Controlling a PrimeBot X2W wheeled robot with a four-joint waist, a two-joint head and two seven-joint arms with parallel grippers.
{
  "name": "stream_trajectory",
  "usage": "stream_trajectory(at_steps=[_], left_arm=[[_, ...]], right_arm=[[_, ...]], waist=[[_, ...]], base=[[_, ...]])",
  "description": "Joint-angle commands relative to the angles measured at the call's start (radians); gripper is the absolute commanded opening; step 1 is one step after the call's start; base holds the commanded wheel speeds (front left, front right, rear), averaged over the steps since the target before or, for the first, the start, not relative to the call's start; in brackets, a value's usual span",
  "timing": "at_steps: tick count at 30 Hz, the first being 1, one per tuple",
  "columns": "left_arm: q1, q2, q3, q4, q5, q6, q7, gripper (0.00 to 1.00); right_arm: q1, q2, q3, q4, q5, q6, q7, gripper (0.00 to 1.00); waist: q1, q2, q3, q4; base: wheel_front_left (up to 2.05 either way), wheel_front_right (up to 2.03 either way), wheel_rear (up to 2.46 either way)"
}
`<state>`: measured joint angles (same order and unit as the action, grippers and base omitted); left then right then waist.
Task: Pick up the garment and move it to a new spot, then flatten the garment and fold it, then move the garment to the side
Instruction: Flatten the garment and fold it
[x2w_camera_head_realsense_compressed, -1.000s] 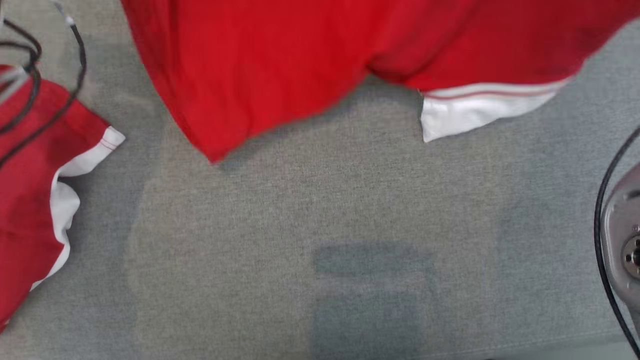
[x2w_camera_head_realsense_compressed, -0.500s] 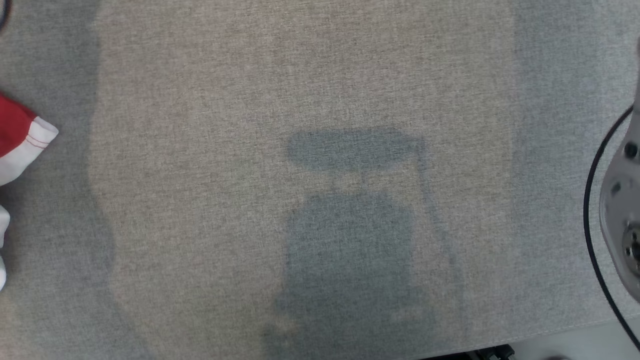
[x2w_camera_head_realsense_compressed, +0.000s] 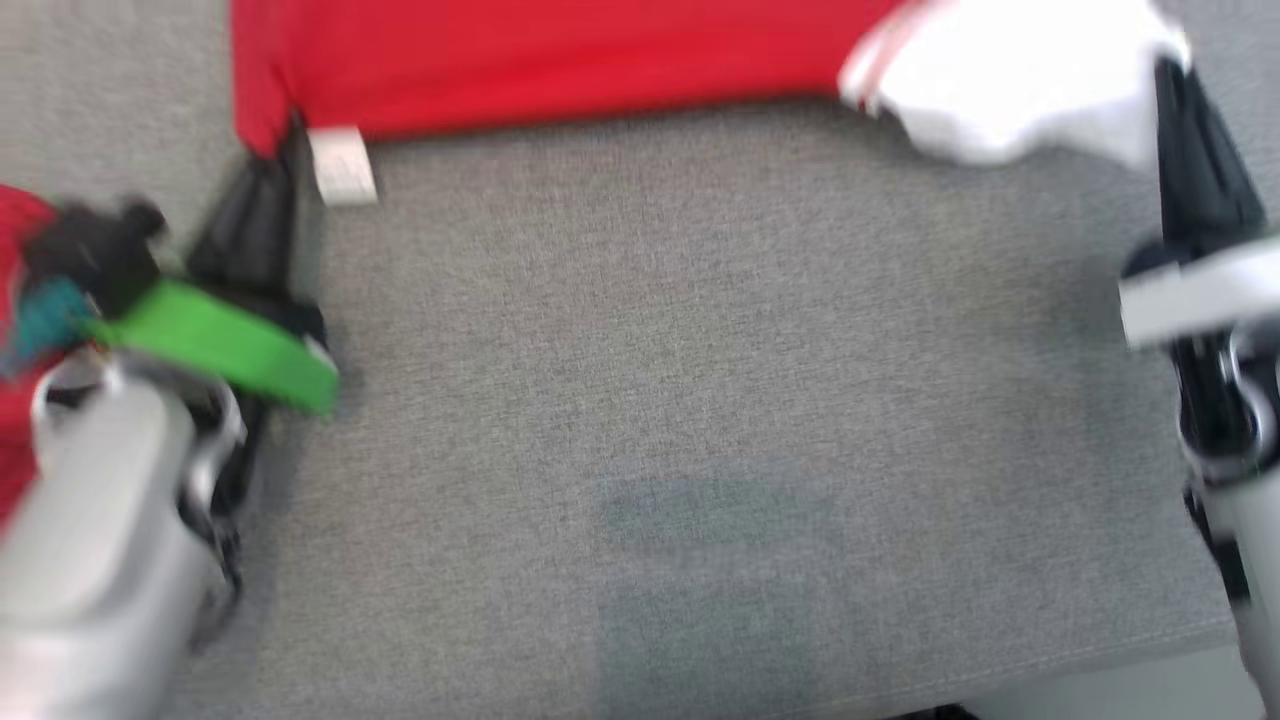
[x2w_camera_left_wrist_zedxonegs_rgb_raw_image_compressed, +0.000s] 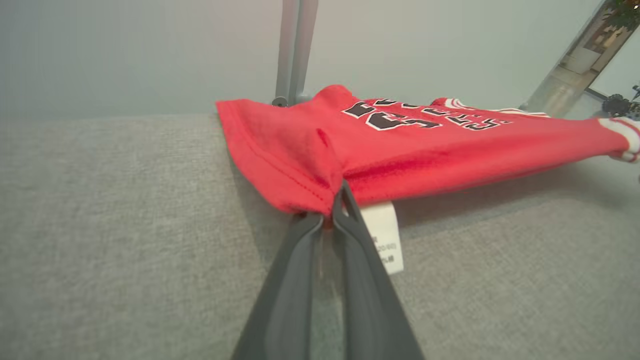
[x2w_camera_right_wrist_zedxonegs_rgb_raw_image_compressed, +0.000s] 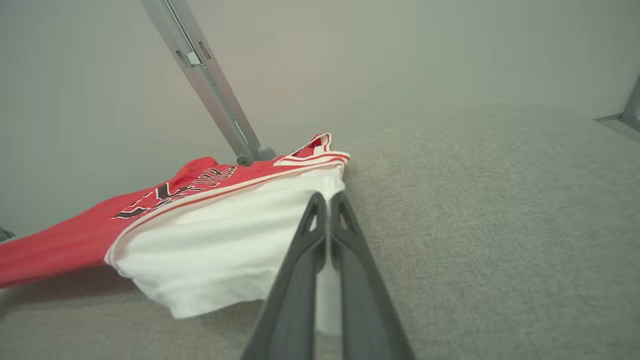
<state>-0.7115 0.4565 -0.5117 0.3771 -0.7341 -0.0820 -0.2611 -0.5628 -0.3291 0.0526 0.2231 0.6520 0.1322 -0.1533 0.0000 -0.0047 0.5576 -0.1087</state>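
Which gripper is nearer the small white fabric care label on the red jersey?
Left. The left gripper pinches the hem of the red jersey right beside its small white fabric care label; the right gripper grips the white panel at the opposite end.

**Grey woven surface (x2w_camera_head_realsense_compressed: 700, 350) before a plain pale wall (x2w_camera_left_wrist_zedxonegs_rgb_raw_image_compressed: 125, 50)**

The cloth-covered surface spreads across the head view, with a soft dark shadow (x2w_camera_head_realsense_compressed: 715, 590) on it toward 6 o'clock and a strip of pale floor (x2w_camera_head_realsense_compressed: 1120, 690) past its edge at 5 o'clock. In the left wrist view a grey metal post (x2w_camera_left_wrist_zedxonegs_rgb_raw_image_compressed: 295, 50) rises at 12 o'clock from the far edge, and a leaning framed panel (x2w_camera_left_wrist_zedxonegs_rgb_raw_image_compressed: 575, 55) stands at 2 o'clock. The right wrist view has a grey metal bracket (x2w_camera_right_wrist_zedxonegs_rgb_raw_image_compressed: 622, 117) at 3 o'clock.
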Motion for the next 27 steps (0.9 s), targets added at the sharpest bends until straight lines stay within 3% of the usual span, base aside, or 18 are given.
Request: stream_trajectory(at_steps=[1,6,12,15,19,24,27], left_arm=[[0.046,0.018,0.008,-0.020,0.024,0.019,-0.005,0.00],[0.363,-0.012,0.009,-0.198,0.055,0.117,-0.005,0.00],[0.744,-0.040,-0.009,-0.349,0.065,0.247,-0.005,0.00],[0.824,-0.056,-0.011,-0.422,0.022,0.264,0.002,0.00],[0.796,-0.042,-0.018,-0.476,-0.006,0.249,0.065,0.00],[0.659,-0.030,-0.001,-0.496,-0.040,0.242,0.186,0.00],[0.545,-0.004,-0.003,-0.448,-0.005,0.256,0.263,0.00]], right_arm=[[0.047,-0.016,-0.016,-0.019,0.006,-0.003,-0.001,0.00],[0.352,0.002,-0.078,-0.172,0.029,-0.003,0.054,0.00],[0.732,0.101,-0.132,-0.298,0.016,-0.002,0.159,0.00],[0.819,0.147,-0.165,-0.347,0.023,-0.002,0.179,0.00],[0.796,0.171,-0.185,-0.390,0.008,-0.002,0.210,0.00],[0.624,0.155,-0.187,-0.370,-0.021,-0.002,0.273,0.00],[0.496,0.135,-0.180,-0.324,-0.041,-0.002,0.306,0.00]], waist=[[0.0000,0.0047,-0.141,0.025],[0.0000,0.0047,-0.260,0.042],[0.0000,0.0047,-0.357,0.052],[0.0000,0.0047,-0.359,0.063],[0.0000,0.0047,-0.334,0.067],[0.0000,0.0047,-0.293,0.071],[0.0000,0.0047,-0.275,0.079]], base=[[0.00,0.00,0.00],[0.00,0.00,0.00],[0.00,0.00,0.00],[0.00,0.00,0.00],[0.00,0.00,0.00],[0.00,0.00,0.00],[0.00,0.00,0.00]])
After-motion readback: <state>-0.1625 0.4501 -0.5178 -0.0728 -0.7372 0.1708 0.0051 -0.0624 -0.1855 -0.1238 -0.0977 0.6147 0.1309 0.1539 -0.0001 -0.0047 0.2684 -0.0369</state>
